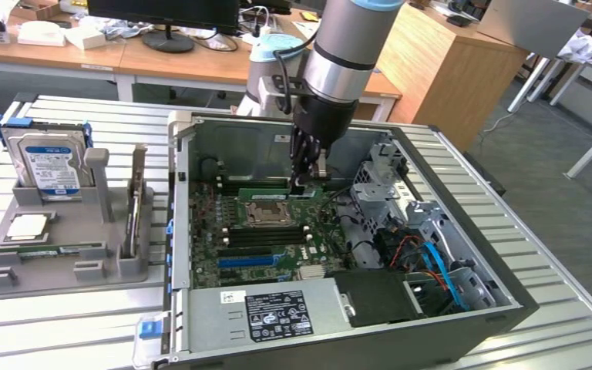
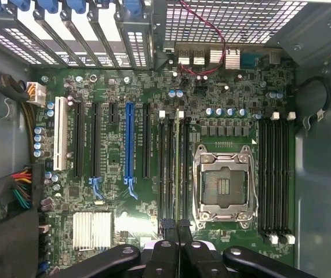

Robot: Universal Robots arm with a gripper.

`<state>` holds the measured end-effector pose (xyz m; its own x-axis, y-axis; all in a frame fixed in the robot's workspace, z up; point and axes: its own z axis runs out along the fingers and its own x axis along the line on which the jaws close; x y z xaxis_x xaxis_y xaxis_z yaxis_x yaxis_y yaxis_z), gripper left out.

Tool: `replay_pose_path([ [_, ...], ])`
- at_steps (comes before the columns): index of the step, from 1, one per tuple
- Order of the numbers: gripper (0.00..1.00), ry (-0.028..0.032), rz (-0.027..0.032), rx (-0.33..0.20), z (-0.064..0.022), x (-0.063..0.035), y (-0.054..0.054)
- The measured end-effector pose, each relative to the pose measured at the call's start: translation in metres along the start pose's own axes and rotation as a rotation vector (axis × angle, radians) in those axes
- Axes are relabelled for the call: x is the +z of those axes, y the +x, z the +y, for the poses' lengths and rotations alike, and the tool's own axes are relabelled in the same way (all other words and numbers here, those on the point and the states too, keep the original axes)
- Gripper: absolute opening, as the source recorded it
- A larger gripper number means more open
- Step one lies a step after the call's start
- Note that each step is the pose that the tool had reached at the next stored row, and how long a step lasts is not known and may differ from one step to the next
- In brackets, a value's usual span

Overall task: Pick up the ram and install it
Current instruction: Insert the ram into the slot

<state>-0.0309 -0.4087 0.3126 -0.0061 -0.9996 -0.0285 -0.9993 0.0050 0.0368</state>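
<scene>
Pressure ought to go straight down and evenly, I judge, as the gripper (image 2: 177, 227), jaws pinched nearly shut on the ram (image 2: 179, 168), holds it directly beneath itself over the memory slots (image 2: 163, 168) beside the CPU socket (image 2: 223, 185).

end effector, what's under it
The shut end effector grips a long thin green ram stick, edge-on among black motherboard slots beside the empty silver CPU socket. Its fingers cover the stick's near end.
</scene>
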Motion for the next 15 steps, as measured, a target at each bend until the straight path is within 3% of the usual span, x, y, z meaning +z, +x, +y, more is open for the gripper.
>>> replay_pose_path([
  [15, 0.11, 0.0001, -0.0003, 0.0, -0.0002, 0.0062, 0.0002],
])
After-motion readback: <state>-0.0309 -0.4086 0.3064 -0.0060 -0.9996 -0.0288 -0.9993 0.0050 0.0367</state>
